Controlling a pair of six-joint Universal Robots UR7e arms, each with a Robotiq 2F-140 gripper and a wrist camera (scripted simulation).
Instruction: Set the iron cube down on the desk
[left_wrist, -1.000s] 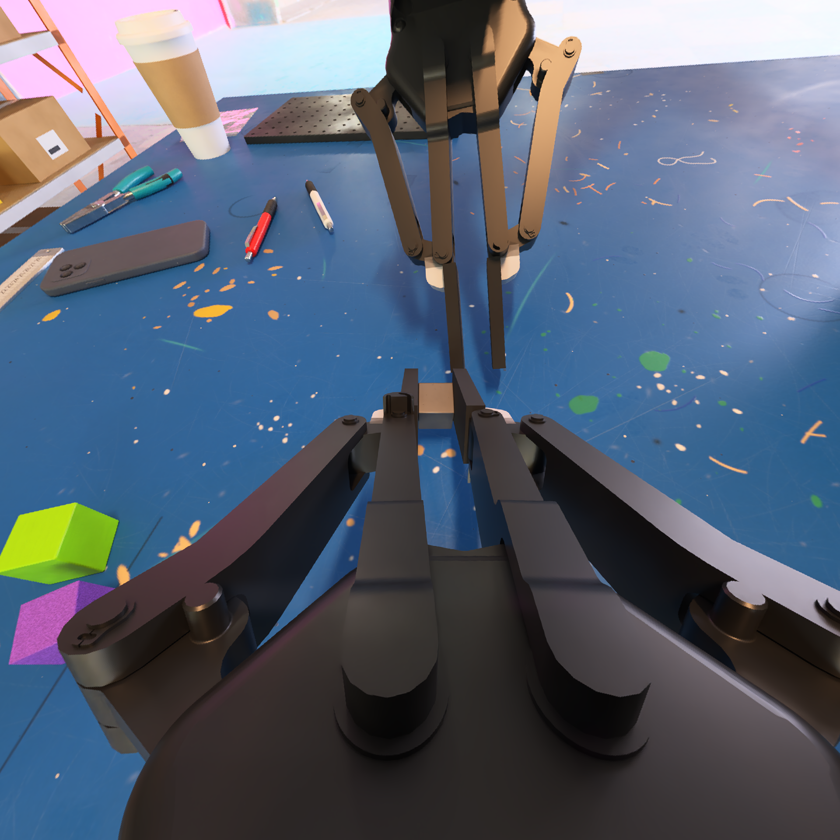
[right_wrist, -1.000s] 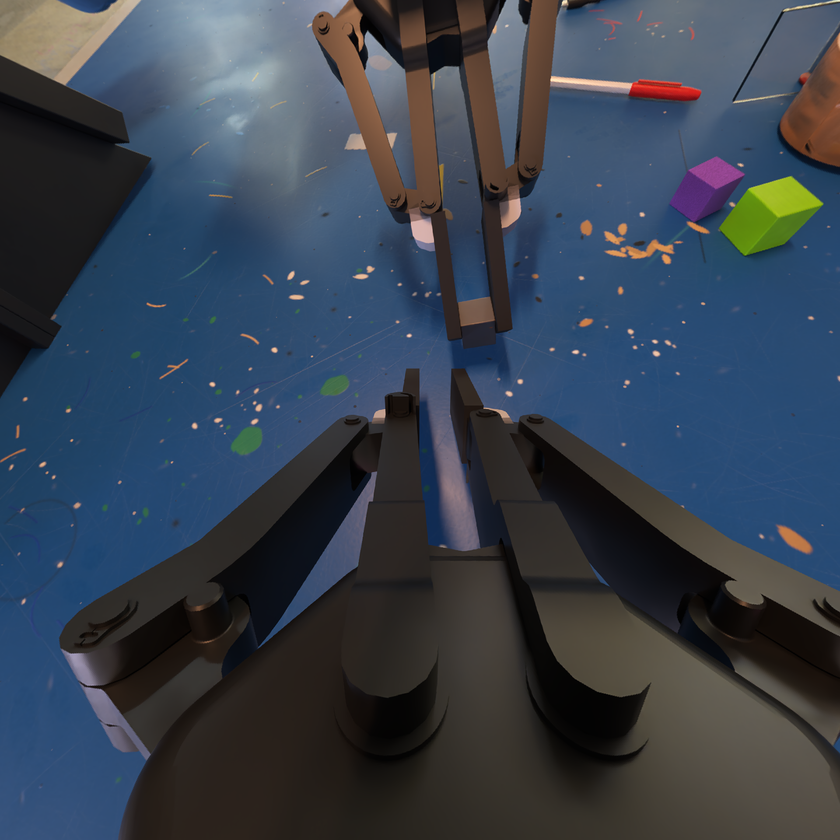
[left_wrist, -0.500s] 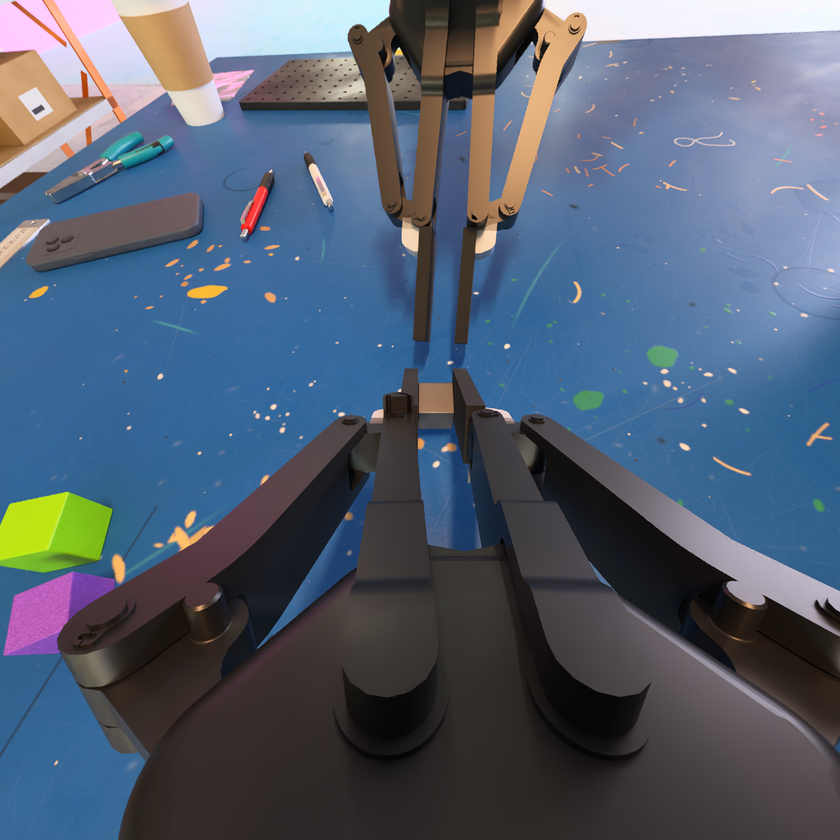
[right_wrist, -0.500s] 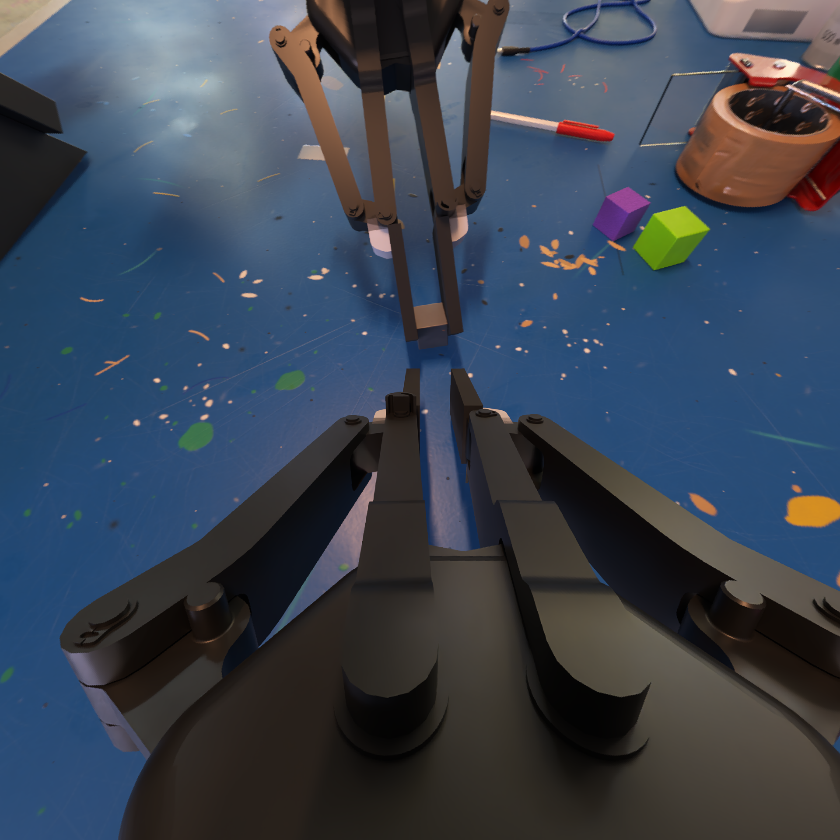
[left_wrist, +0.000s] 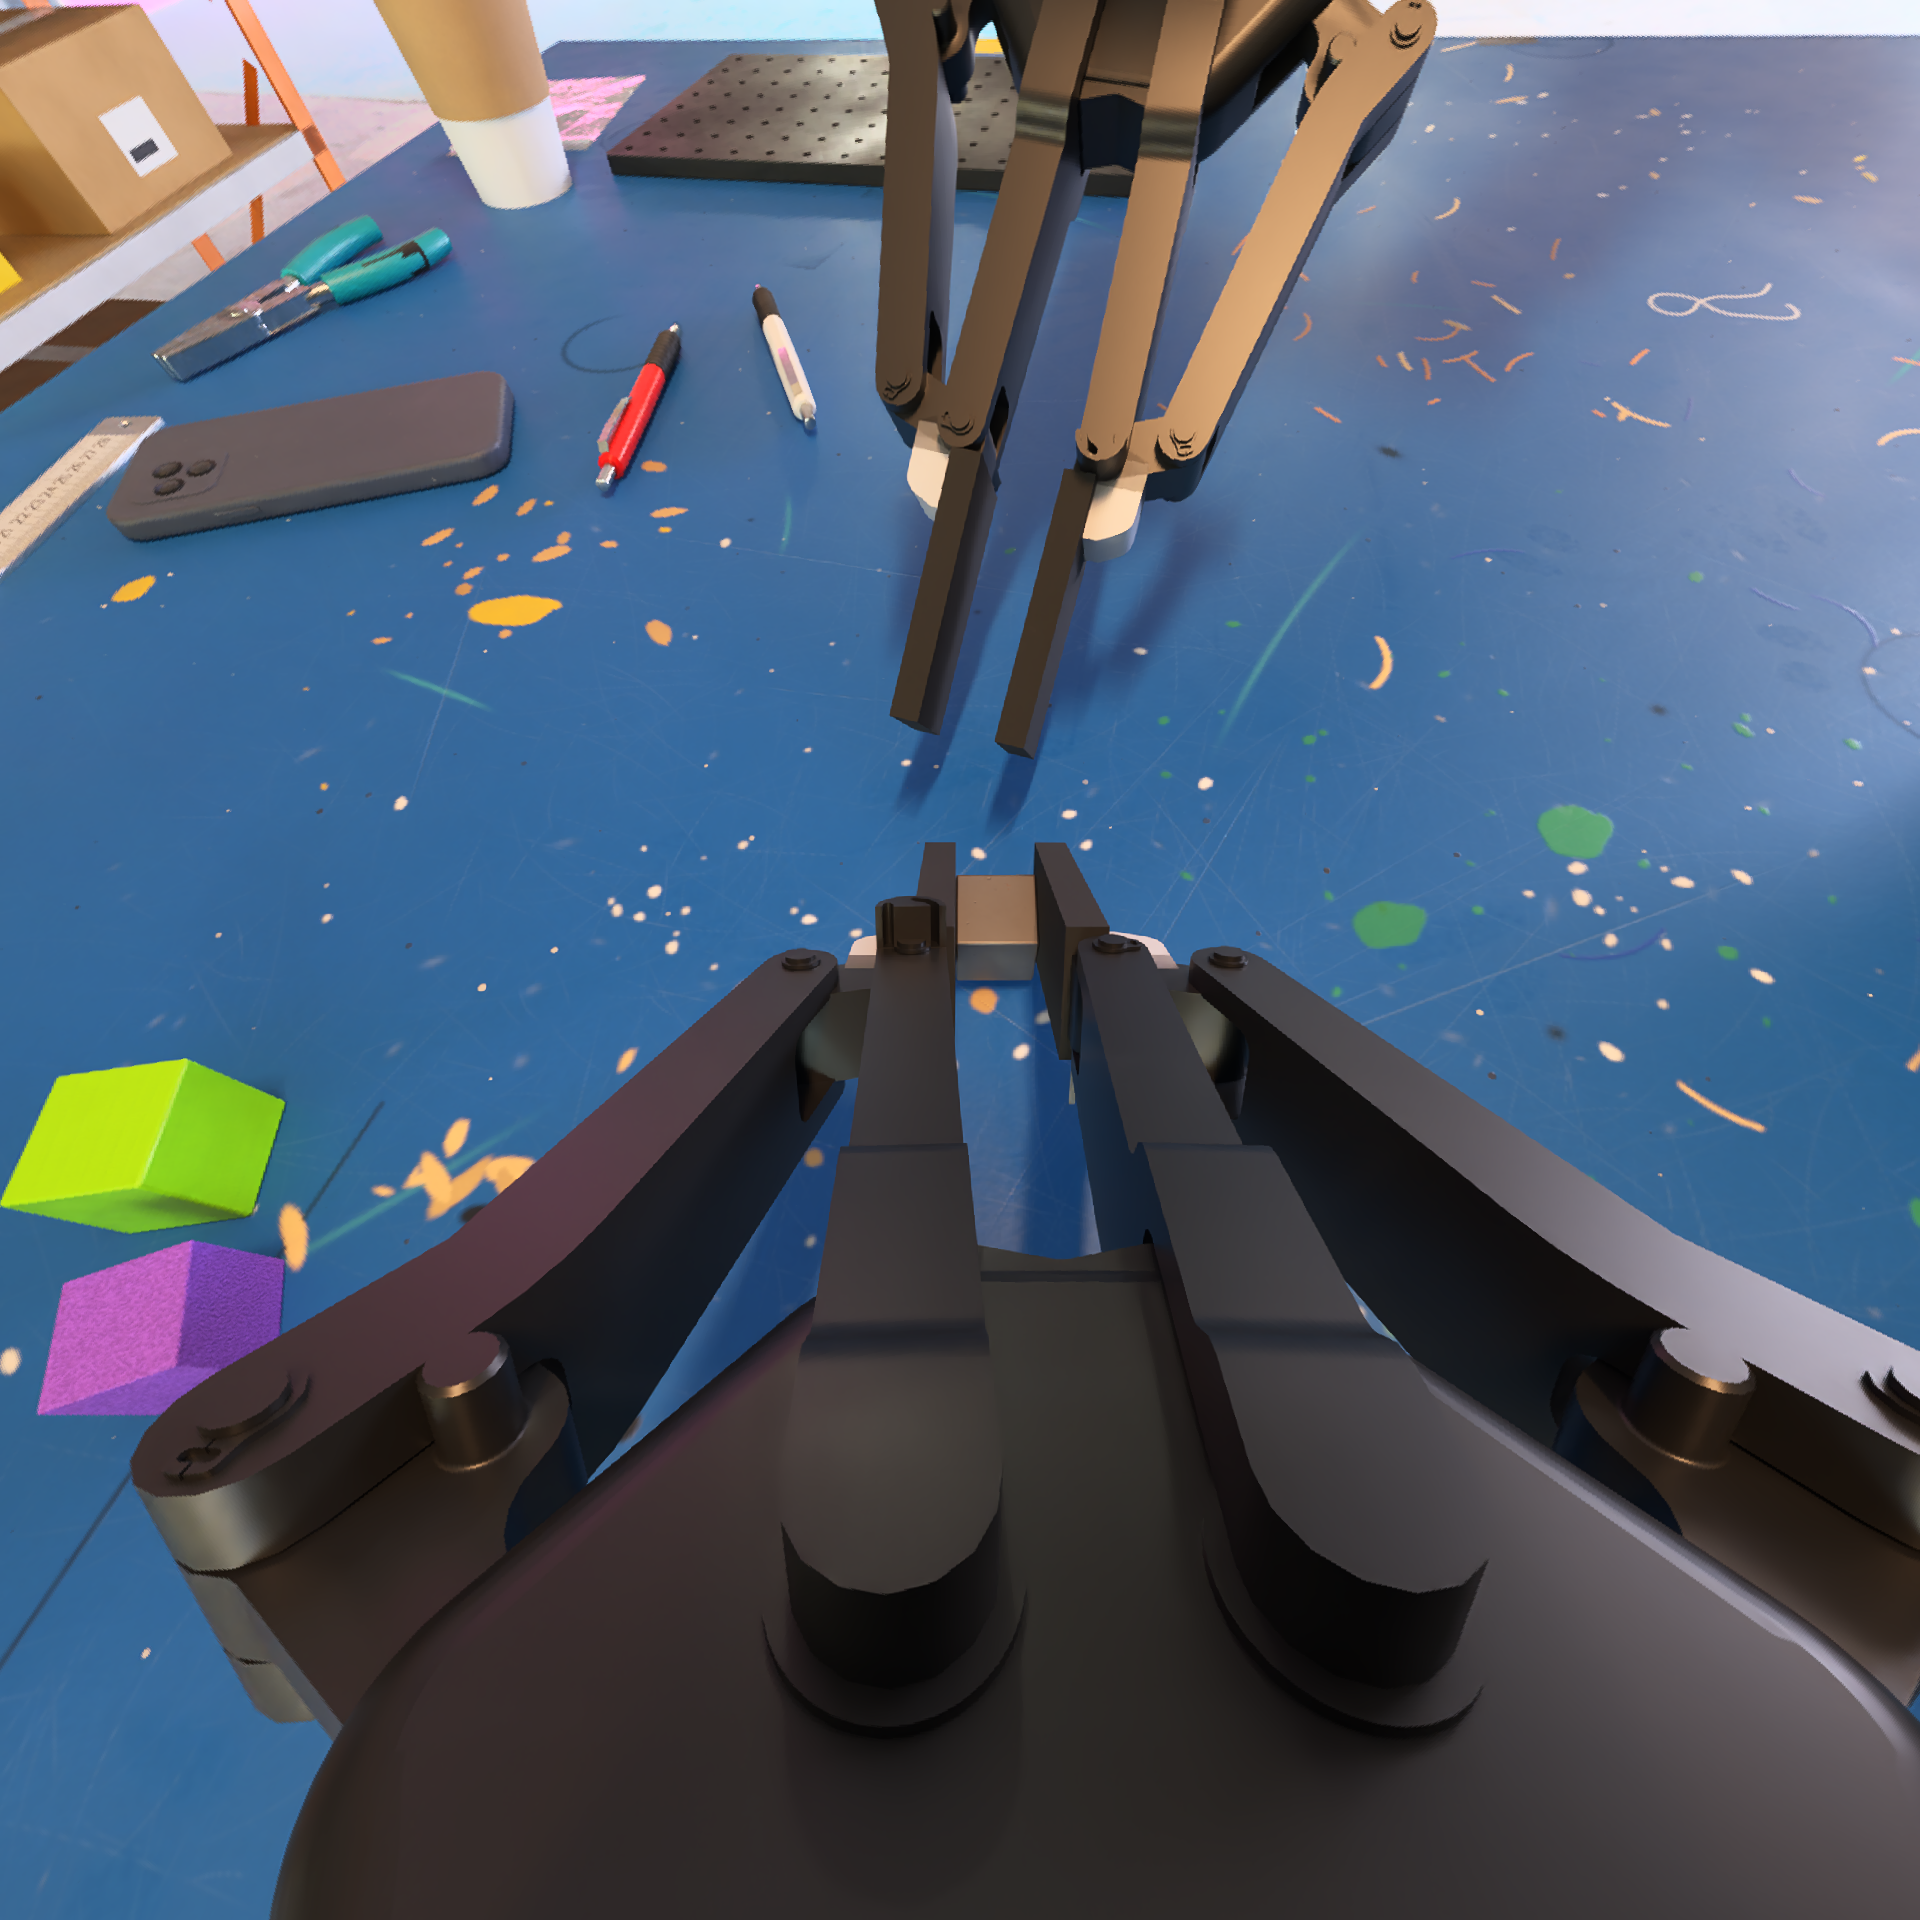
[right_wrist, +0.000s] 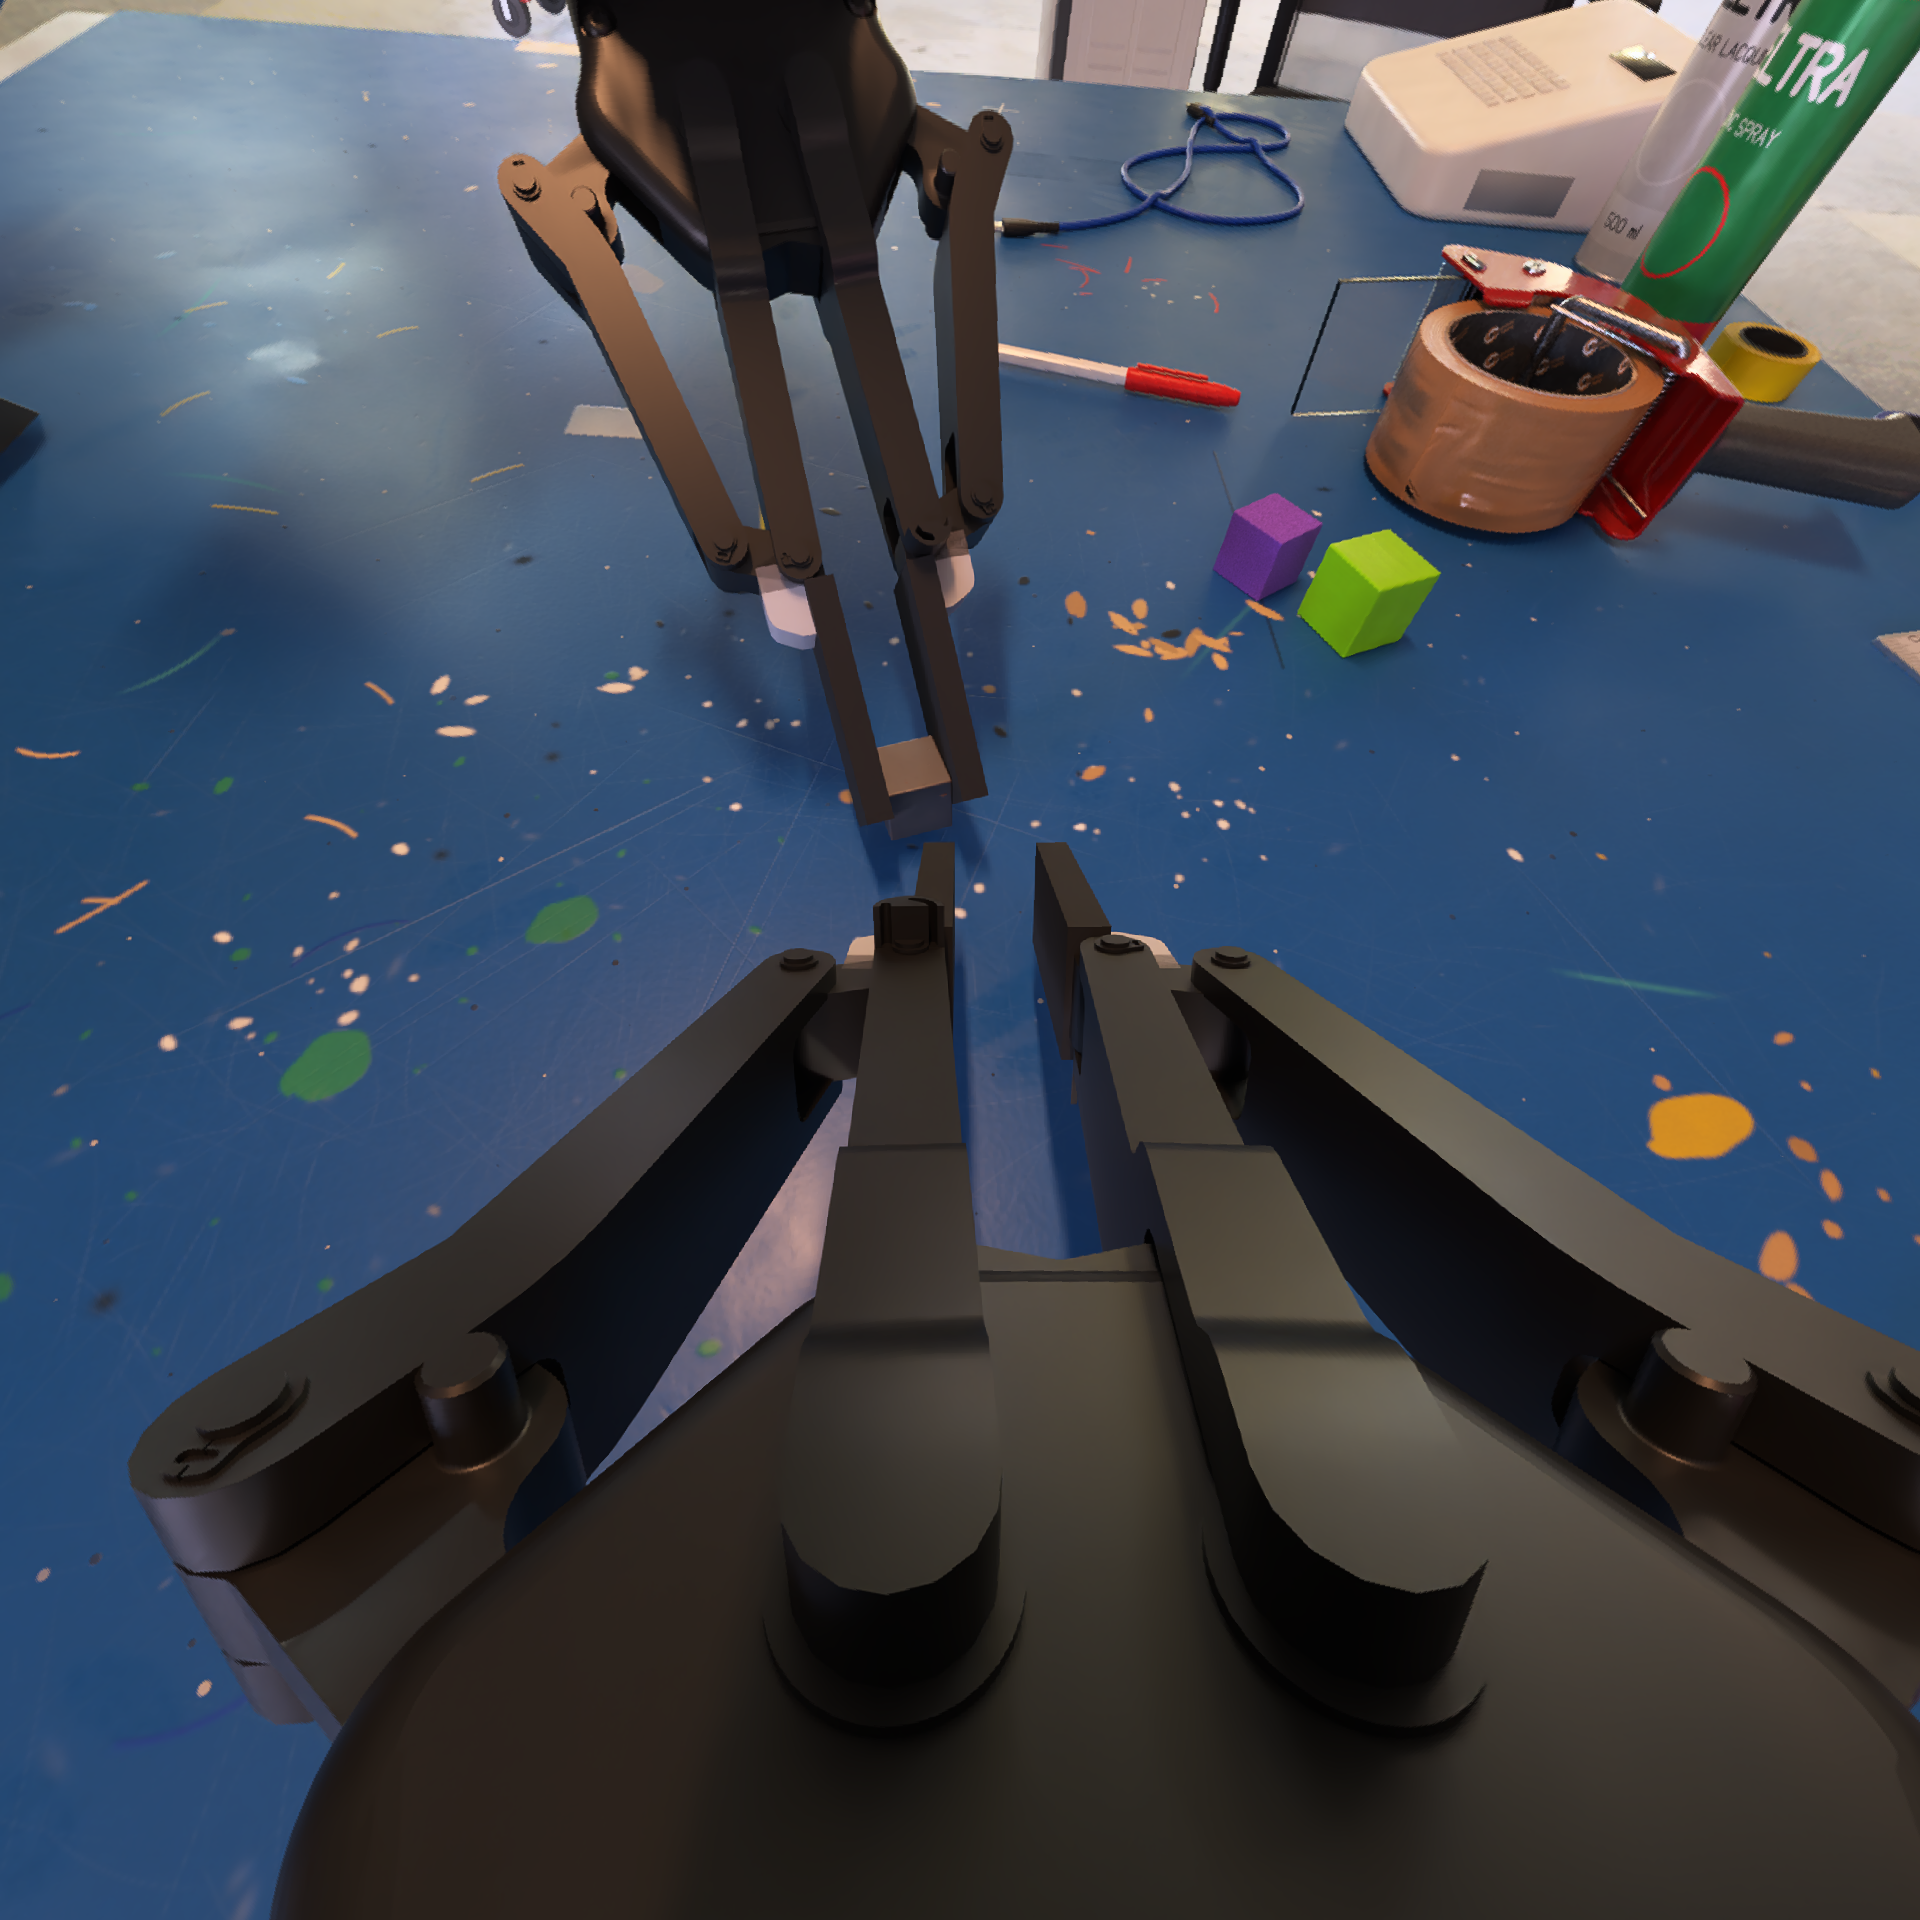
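The iron cube (left_wrist: 995, 925) is a small grey metal block. My left gripper (left_wrist: 995, 868) is shut on it, one finger on each side. In the right wrist view the left gripper (right_wrist: 920, 805) points down and holds the cube (right_wrist: 914, 784) very low over the blue desk (right_wrist: 520, 623); I cannot tell whether it touches. My right gripper (right_wrist: 995, 862) is empty, its fingers a narrow gap apart. In the left wrist view the right gripper (left_wrist: 968, 732) hangs just beyond the cube, fingertips above the desk (left_wrist: 1351, 520).
A green cube (left_wrist: 145, 1143) and a purple cube (left_wrist: 161, 1325) lie left of the left gripper. A phone (left_wrist: 312, 452), red pen (left_wrist: 636, 405), marker (left_wrist: 784, 353), pliers (left_wrist: 301, 291) and cup (left_wrist: 488, 94) lie beyond. A tape dispenser (right_wrist: 1527, 426) and spray can (right_wrist: 1756, 156) stand nearby.
The right gripper has drawn back and up, away from the left gripper and the cube. The left gripper still grips the cube in much the same place.
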